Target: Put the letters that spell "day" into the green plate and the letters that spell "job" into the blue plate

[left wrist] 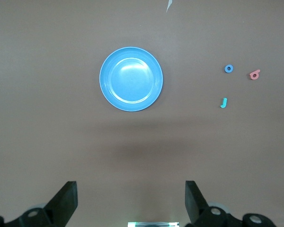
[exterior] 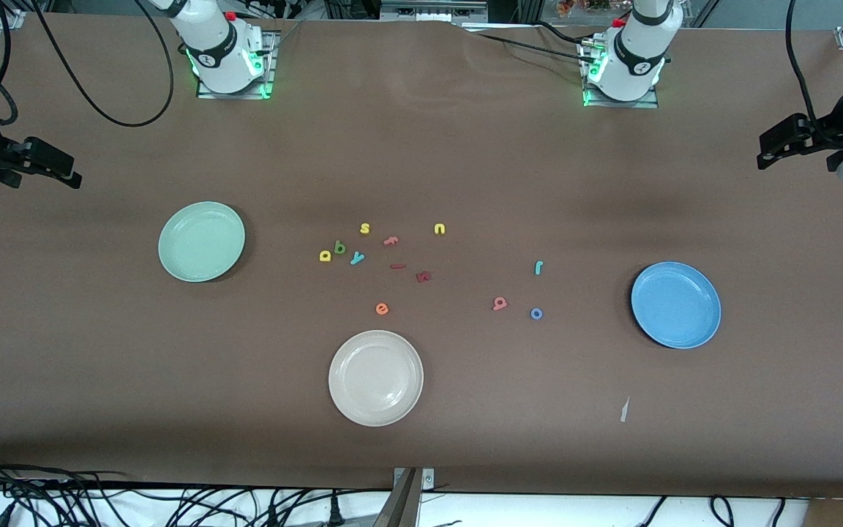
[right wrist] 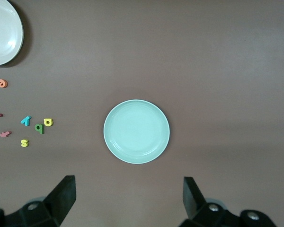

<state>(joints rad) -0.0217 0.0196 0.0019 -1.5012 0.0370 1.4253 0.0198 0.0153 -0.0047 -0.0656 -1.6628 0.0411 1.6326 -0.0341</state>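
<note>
The green plate lies empty toward the right arm's end, the blue plate empty toward the left arm's end. Beside each other on the table lie the yellow letter, the dark green letter and the teal "y". Closer to the blue plate lie the teal "j", the blue "o" and the salmon-pink letter. My left gripper hangs open, high over its end of the table. My right gripper hangs open over the other end.
A cream-white plate sits nearer the front camera than the letters. Among the letters lie a yellow "s", a yellow "u", an orange "e" and red pieces. A paper scrap lies near the blue plate.
</note>
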